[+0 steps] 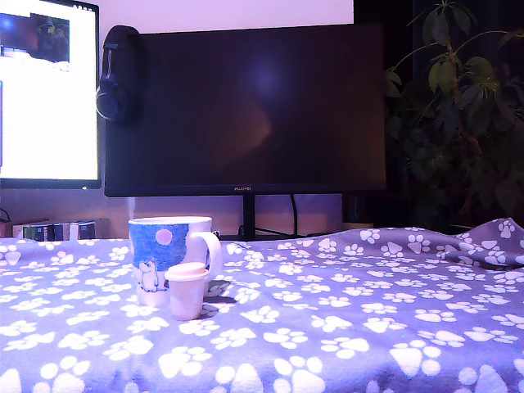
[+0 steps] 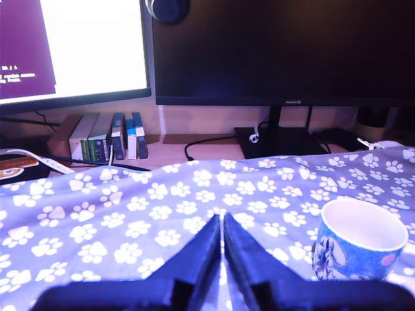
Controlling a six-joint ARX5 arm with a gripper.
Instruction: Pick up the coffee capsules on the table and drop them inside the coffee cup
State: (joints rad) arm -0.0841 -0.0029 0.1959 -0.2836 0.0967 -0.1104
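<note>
The coffee cup [image 1: 169, 258], a white mug with a blue picture band and a pale pink circle, stands upright on the table [image 1: 344, 327] at the exterior view's left. A cream-white coffee capsule [image 1: 187, 290] stands upright just in front of it, touching or nearly touching the mug's base. The exterior view does not show the arm. In the wrist view my gripper [image 2: 221, 220] is shut, its dark fingers pressed together with nothing between them, well above the cloth. The coffee cup [image 2: 358, 241] stands off to one side of the fingers, with only the capsule's edge in that view.
A large dark monitor [image 1: 246, 106] on a stand rises behind the table, with a lit screen [image 1: 45, 90] beside it and headphones [image 1: 119, 74] hanging between. A plant [image 1: 463, 106] fills the exterior view's right. Small boxes [image 2: 113, 137] and cables [image 2: 214, 146] lie past the cloth's far edge.
</note>
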